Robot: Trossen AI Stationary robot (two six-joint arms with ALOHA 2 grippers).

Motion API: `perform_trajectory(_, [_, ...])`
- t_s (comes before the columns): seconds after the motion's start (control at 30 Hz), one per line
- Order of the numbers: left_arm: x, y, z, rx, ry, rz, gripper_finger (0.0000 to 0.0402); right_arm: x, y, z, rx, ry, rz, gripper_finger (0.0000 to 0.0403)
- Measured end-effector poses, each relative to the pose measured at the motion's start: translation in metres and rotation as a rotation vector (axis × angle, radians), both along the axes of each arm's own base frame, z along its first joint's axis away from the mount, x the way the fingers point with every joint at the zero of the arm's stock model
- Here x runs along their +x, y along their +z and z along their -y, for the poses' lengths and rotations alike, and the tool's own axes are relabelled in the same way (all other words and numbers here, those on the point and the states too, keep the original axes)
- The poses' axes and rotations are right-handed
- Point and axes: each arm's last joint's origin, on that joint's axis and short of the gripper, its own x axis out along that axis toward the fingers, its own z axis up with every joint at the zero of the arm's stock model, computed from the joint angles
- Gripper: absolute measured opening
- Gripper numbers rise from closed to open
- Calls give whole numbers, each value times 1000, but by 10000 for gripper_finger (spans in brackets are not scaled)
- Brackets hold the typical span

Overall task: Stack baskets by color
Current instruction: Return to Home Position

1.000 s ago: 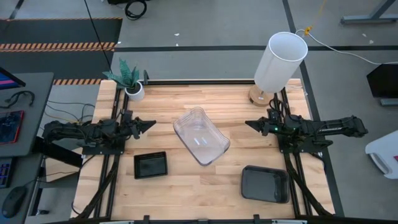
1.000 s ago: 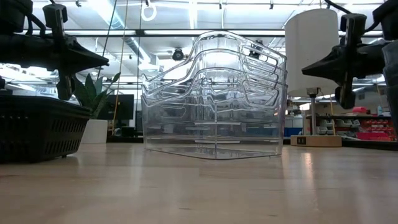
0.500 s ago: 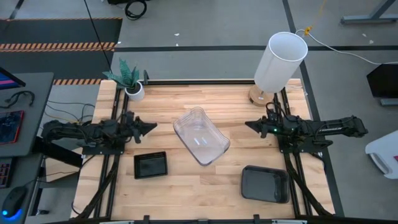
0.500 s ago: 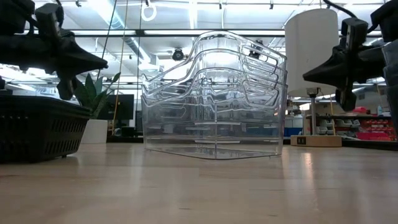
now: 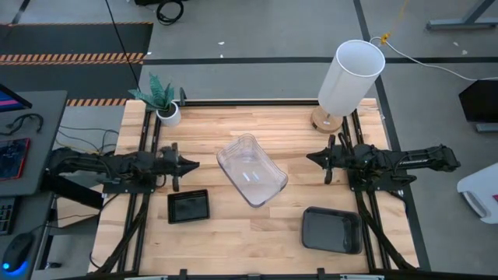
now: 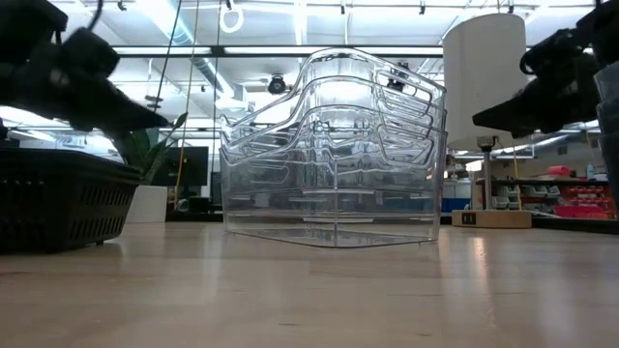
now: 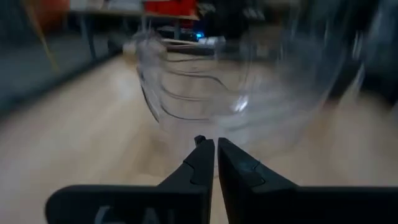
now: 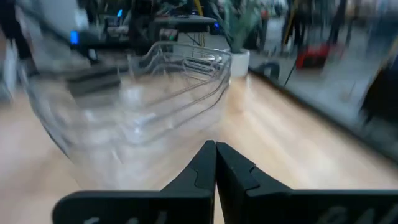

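Observation:
A nest of clear baskets (image 5: 251, 171) stands on its bottom at the table's middle, also in the low view (image 6: 334, 155). A small black slatted basket (image 5: 188, 206) sits near the front left. A smoky-grey basket (image 5: 332, 229) sits at the front right. My left gripper (image 5: 194, 165) hovers shut to the left of the clear baskets, pointing level at them (image 7: 205, 81). My right gripper (image 5: 310, 158) hovers shut on their right, also pointing at them (image 8: 143, 93). Neither touches anything.
A tall white lamp shade (image 5: 352, 76) stands at the far right corner. A small white pot with a green plant (image 5: 166, 109) stands at the far left. Bare wood lies between each gripper and the clear baskets and along the near edge.
Both grippers have rolled about their own long axes while staying where they were, beside the clear baskets. The baskets have kept still.

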Motion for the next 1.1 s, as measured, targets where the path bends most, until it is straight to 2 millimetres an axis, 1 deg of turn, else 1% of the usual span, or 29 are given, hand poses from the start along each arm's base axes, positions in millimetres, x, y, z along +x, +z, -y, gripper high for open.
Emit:
perform_trajectory(0.07, [1,-1,0,224,-41,-51,25,0,0,0,-142,18,-29,13])
perform_trajectory(0.13, [2,-2,0,383,-71,-78,22,0,0,0,-219,28,-46,13])
perform_trajectory(0.2, [2,-1,0,484,-89,-91,20,0,1,0,-237,31,-50,13])
perform_trajectory(0.27, [3,0,0,531,-95,-87,19,0,1,0,-235,30,-49,13])
perform_trajectory(0.43, [3,1,0,516,-90,-77,23,0,1,0,-196,25,-40,13])
perform_trajectory(0.63, [3,1,0,501,-86,-68,29,0,1,0,-196,25,-40,13])
perform_trajectory(0.9, [3,1,0,501,-86,-66,19,0,1,0,-196,25,-40,13])
perform_trajectory(1.1, [3,1,0,501,-85,-66,27,0,1,0,-196,26,-40,13])
